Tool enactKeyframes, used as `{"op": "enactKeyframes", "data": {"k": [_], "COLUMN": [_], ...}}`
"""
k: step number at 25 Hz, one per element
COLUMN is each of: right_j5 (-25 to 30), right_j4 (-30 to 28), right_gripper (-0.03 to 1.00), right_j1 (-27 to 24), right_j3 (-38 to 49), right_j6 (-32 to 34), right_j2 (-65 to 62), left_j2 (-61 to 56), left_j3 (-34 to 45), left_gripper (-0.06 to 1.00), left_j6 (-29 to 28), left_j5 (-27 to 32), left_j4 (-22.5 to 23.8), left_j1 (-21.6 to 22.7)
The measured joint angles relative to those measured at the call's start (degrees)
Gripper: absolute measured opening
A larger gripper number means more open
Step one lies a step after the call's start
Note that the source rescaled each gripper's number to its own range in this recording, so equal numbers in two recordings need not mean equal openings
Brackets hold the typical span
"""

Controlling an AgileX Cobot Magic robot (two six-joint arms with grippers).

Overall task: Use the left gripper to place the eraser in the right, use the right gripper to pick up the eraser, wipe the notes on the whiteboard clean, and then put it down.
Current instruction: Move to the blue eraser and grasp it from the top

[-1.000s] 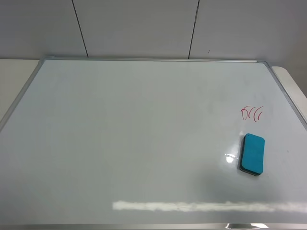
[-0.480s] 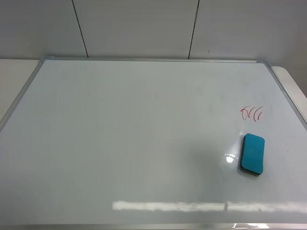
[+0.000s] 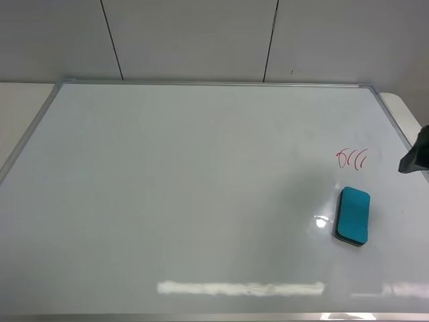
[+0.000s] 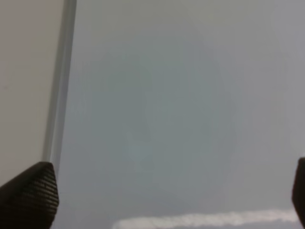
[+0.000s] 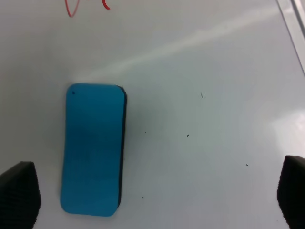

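The teal-blue eraser [image 3: 353,216] lies flat on the right part of the whiteboard [image 3: 188,194], just below the red notes [image 3: 352,159]. A black part of the right arm [image 3: 415,155] shows at the right edge, level with the notes. In the right wrist view the right gripper [image 5: 155,193] is open and empty above the board. The eraser [image 5: 93,148] lies toward one fingertip [image 5: 19,193], and the notes [image 5: 71,7] are beyond it. The left gripper [image 4: 164,195] is open and empty over bare board beside the silver frame [image 4: 59,81]. It is out of the exterior view.
The whiteboard's silver frame [image 3: 201,83] runs along the back, against a grey panelled wall [image 3: 201,37]. A cream table surface [image 3: 17,111] shows beyond the left edge. The frame's right side [image 5: 295,19] lies close to the right gripper.
A black part of the right arm has come into the exterior view at the right edge. The eraser and the notes have not moved.
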Motion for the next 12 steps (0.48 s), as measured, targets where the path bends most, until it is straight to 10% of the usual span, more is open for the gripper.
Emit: {"op": "enactKeyframes", "data": {"k": [12], "right_j5": [-14.97], "right_j4": [1.74], "right_gripper": [1.0], "right_j1": [6.5], "right_j3": [0.27], "right_j6": [5.81], "right_j2": [21.17], "left_j2": [0.0], "left_j3": [0.0], "left_gripper": [1.0], "left_j6": [0.0], "left_j5": [-0.05], "left_j4": [0.0], "left_j1": [0.01]}}
